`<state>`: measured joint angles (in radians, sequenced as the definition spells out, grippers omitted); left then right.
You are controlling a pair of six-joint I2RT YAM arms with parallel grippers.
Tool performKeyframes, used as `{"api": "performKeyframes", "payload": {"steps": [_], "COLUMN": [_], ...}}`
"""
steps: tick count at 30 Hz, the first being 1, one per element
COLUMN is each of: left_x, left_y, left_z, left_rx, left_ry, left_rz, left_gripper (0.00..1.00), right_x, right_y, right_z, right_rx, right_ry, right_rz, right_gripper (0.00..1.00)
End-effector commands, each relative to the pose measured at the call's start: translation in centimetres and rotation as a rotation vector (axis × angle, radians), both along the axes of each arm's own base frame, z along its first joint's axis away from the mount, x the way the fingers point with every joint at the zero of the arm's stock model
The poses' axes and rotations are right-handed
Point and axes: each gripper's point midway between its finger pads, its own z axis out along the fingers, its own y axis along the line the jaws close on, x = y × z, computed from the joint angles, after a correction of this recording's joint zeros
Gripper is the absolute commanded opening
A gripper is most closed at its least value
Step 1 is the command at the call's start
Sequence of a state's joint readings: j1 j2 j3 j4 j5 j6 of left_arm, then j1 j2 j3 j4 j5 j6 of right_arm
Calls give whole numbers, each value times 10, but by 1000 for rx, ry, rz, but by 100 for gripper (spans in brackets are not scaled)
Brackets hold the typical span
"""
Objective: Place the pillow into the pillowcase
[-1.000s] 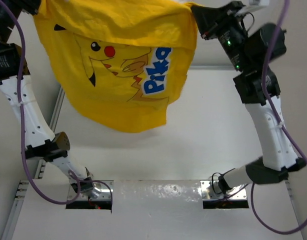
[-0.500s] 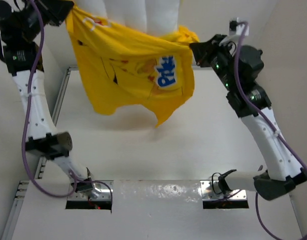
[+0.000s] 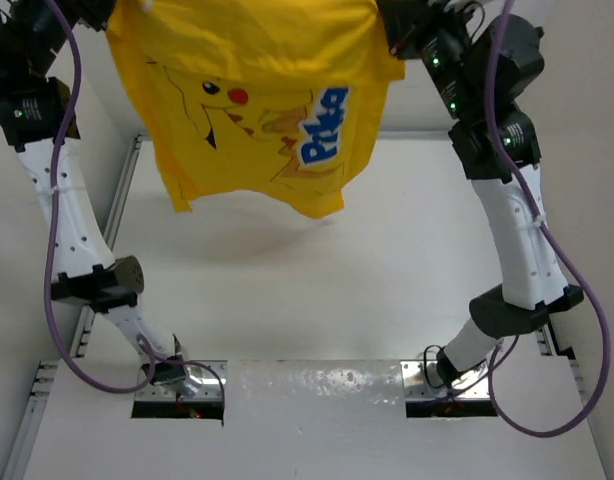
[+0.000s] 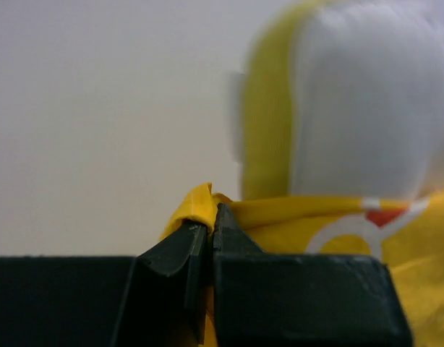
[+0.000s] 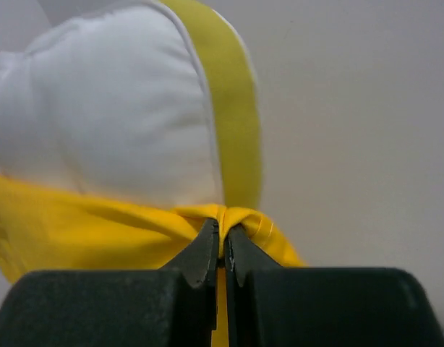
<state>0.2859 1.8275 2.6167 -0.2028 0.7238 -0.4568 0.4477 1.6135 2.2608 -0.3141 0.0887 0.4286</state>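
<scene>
The yellow pillowcase (image 3: 257, 100) with its Pikachu print hangs high over the table, stretched between both grippers. My left gripper (image 3: 109, 12) is shut on its upper left corner and my right gripper (image 3: 389, 30) on its upper right corner. In the left wrist view the left gripper (image 4: 210, 218) pinches a fold of the pillowcase (image 4: 294, 217), and the white pillow (image 4: 366, 101) with its yellow band rises out of the opening. The right gripper (image 5: 223, 230) bites a bunched hem of the pillowcase (image 5: 77, 224), with the pillow (image 5: 106, 108) standing above it. The top view does not show the pillow.
The white table (image 3: 387, 270) lies below the hanging cloth. A metal rail (image 3: 117, 210) runs along its left side. Both arm bases sit on plates (image 3: 452, 385) at the near edge.
Half a second ago the case sagged bunched with the pillow's top showing above it. Now both grippers have moved sideways and the case hangs spread flat. Both grips are unchanged.
</scene>
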Motion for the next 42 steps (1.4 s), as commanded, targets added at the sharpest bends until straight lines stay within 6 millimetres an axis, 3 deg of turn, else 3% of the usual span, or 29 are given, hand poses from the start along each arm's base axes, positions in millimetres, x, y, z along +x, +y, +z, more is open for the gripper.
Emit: {"api": "performKeyframes", "payload": {"steps": [1, 2, 3, 4, 5, 6, 8, 9, 10, 14, 15, 17, 18, 19, 20, 22, 24, 25, 27, 28, 30, 32, 34, 35, 37, 39, 40, 41, 42], "left_x": [-43, 1, 18, 29, 21, -11, -110, -108, -98, 40, 47, 57, 13, -28, -67, -89, -51, -10, -10, -1, -69, -134, -75, -14, 33, 72, 77, 63, 36], "left_y": [-15, -10, -6, 4, 11, 18, 9, 8, -2, 0, 6, 20, 11, 3, 2, -15, -19, -5, 10, 18, 5, -10, -21, -11, -5, 12, 14, 11, 20], "left_z": [-2, -85, -105, -101, -25, 36, 124, 114, 89, -203, -221, -136, -1, 50, 81, 58, -10, -73, -39, -10, 81, 122, 57, -28, -117, -175, -151, -60, -7], "left_rx": [50, 17, -26, -66, -64, -39, -5, 7, 42, 70, 73, 109, 124, 131, 134, 148, 155, 136, 71, 61, 75, 102, 104, 92, 49, 7, 15, 4, -6], "left_ry": [-20, 204, 253, 255, 76, -131, -525, -488, -405, 517, 554, 367, -39, -233, -355, -309, -34, 170, 103, 15, -329, -570, -273, 49, 300, 479, 438, 181, -3], "left_rz": [-10, -32, -22, 9, 40, 78, 148, 154, 113, 50, 76, 169, 202, 197, 198, 114, 35, 52, 135, 144, 136, 159, 38, 47, 68, 107, 113, 103, 110], "left_gripper": [0, 0, 0, 0, 0, 0, 0, 0, 0, 0, 0, 0, 0, 0, 0, 0, 0, 0, 0, 0, 0, 0, 0, 0, 0, 0, 0, 0, 0], "right_x": [-62, -52, -5, -24, -15, -67, -56, -95, -81, -17, -14, -10, -16, -90, -48, -76, -77, -5, -37, -81, -46, -115, -88, -83, -38, -9, -7, -6, -72], "right_y": [-40, -35, -13, -31, -33, -59, -42, -58, -56, -34, -36, -34, -34, -63, -35, -46, -54, -23, -49, -73, -47, -76, -71, -79, -74, -51, -47, -43, -70], "right_z": [66, 27, -112, -58, -48, 68, 125, 159, 138, -152, -162, -77, -28, 111, 101, 135, 88, -67, -24, 74, 102, 178, 115, 82, -53, -81, -56, -25, 107], "right_rx": [84, 77, 36, 182, 125, 144, 153, 209, 171, 111, 118, 94, 51, 170, 116, 171, 80, -79, 143, 195, 83, 228, 157, 183, 126, 55, 43, 37, 154], "right_ry": [-138, -76, 122, -76, -60, -220, -367, -454, -363, 126, 175, 56, -42, -333, -284, -358, -183, 129, -153, -314, -303, -538, -380, -347, -76, 30, -11, -60, -332], "right_rz": [-35, -33, -35, -61, -99, -116, -69, -57, -76, -99, -117, -113, -110, -92, -63, -48, -83, -97, -143, -165, -136, -120, -151, -197, -262, -214, -200, -186, -172], "right_gripper": [0, 0, 0, 0, 0, 0, 0, 0, 0, 0, 0, 0, 0, 0, 0, 0, 0, 0, 0, 0, 0, 0, 0, 0, 0, 0, 0, 0, 0]}}
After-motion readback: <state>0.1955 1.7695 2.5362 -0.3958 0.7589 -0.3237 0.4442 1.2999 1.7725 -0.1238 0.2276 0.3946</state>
